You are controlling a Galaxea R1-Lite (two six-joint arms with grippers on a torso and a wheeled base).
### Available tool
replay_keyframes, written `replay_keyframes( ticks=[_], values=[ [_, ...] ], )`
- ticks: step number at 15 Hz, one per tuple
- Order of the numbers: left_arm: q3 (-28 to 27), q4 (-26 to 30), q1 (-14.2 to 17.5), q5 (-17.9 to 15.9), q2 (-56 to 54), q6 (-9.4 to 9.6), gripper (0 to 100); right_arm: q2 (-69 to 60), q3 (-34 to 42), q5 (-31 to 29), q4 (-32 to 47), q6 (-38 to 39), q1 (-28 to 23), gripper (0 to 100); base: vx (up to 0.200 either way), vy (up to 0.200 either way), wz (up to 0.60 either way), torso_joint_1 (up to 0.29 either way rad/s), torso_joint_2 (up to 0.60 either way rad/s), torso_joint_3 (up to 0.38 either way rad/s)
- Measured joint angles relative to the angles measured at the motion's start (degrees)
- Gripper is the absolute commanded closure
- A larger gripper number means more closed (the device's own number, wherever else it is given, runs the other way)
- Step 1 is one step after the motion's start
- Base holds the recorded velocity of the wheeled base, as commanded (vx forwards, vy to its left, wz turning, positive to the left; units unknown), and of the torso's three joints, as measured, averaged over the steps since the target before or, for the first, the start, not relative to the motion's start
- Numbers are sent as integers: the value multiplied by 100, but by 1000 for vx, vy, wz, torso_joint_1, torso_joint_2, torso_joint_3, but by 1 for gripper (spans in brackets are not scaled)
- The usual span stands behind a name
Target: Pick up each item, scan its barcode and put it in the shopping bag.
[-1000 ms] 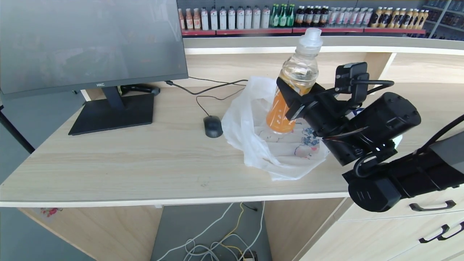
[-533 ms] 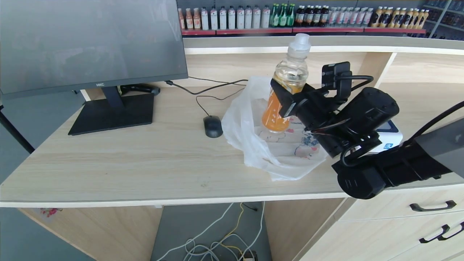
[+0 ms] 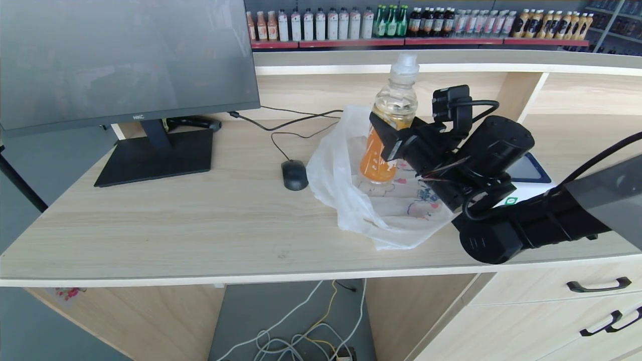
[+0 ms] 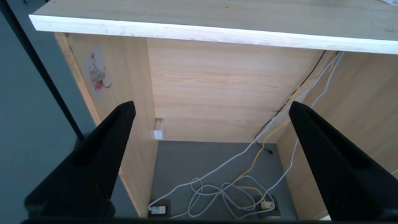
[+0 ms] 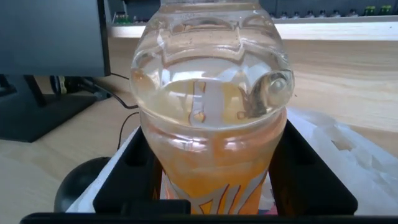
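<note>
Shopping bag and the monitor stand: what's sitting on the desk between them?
In the head view, a black computer mouse sits between the monitor stand and the shopping bag, much closer to the bag. The rest of that stretch is bare desk apart from black cables.

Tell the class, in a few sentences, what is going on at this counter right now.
The right gripper is shut on an upright bottle of orange drink, holding it at the open mouth of the white bag on the counter. The bottle is not yet released. The left gripper hangs open in front of the counter's edge, holding nothing. A mouse and a monitor sit on the robot's left of the bag.
</note>
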Motion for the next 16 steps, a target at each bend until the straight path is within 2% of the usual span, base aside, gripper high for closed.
replay_keyframes(
  ticks=[8,16],
  values=[
    [0,-5,-2,0,0,0,0,133,-240,0,83,202,-55,100,0,0,0,0,0,0],
    [0,-5,0,0,0,-2,0,295,-341,-1,41,208,362,100,0,0,0,0,0,0]
  ],
)
